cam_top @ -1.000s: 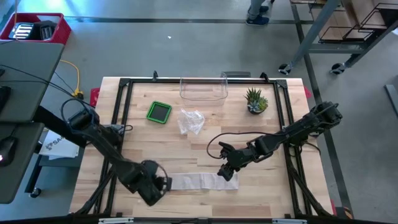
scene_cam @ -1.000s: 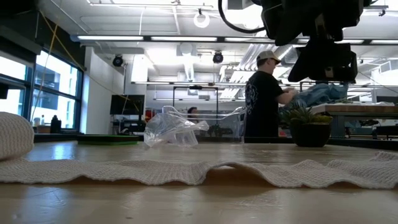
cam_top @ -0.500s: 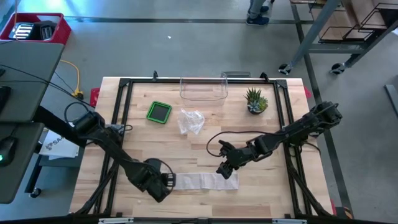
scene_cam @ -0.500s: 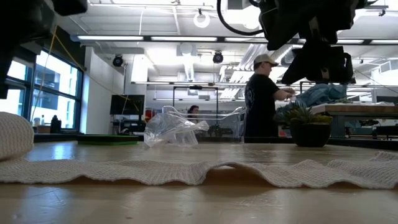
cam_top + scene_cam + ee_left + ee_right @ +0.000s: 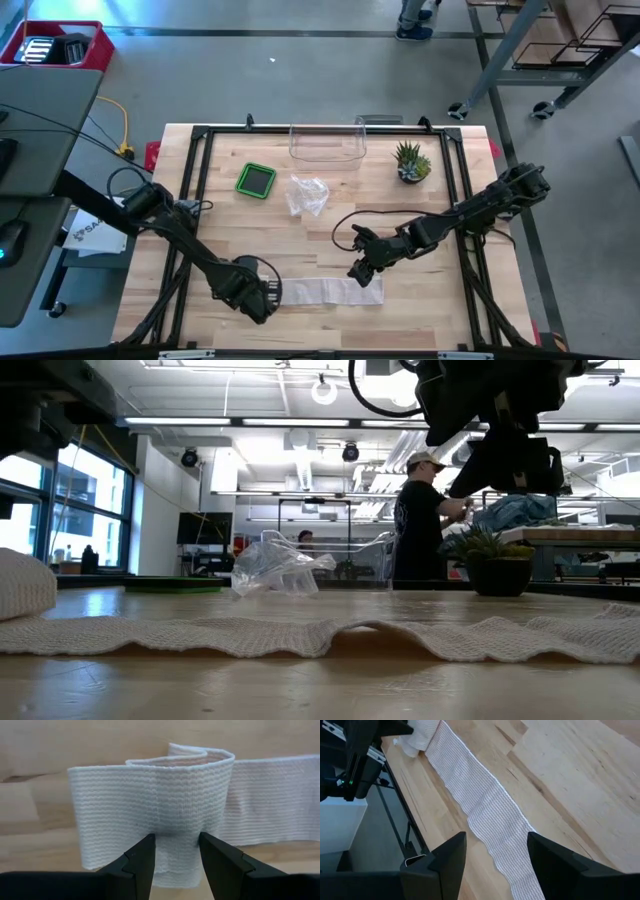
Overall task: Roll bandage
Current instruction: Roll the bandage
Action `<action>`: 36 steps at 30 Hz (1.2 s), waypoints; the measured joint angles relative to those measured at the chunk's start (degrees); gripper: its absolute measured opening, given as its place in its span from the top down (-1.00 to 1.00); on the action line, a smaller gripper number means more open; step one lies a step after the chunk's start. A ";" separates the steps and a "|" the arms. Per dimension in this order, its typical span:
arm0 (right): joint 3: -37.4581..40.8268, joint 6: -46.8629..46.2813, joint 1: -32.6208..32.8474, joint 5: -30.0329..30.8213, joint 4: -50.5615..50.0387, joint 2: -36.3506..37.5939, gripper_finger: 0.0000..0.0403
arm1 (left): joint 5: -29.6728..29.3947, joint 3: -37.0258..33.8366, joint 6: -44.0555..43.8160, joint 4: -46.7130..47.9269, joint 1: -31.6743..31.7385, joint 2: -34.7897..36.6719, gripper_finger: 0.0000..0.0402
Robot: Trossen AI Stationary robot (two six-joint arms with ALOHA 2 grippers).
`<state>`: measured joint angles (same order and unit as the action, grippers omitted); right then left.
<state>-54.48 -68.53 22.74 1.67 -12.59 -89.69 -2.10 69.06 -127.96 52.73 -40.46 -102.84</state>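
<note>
My left claw (image 5: 175, 851) is open over the bandage (image 5: 325, 291) roll's end; the strip runs lengthwise toward my right claw (image 5: 496, 851), spread above its far end.

No legible text, label, brand, number or sign in these views except the letters SA on the white sheet by the table's left edge

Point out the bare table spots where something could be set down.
Free: wood between the green tray and the left arm, and right of the plant. Crowded: the near edge, where the bandage lies between the left tool and right tool; also around the plastic bag.
</note>
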 joint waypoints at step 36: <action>0.01 3.67 0.02 -2.12 5.51 -0.04 0.04 | -2.93 2.13 5.03 -0.47 1.28 -0.22 0.86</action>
<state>-54.47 -64.86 22.76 -0.45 -7.08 -89.73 -5.04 71.19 -122.93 52.26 -39.18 -103.06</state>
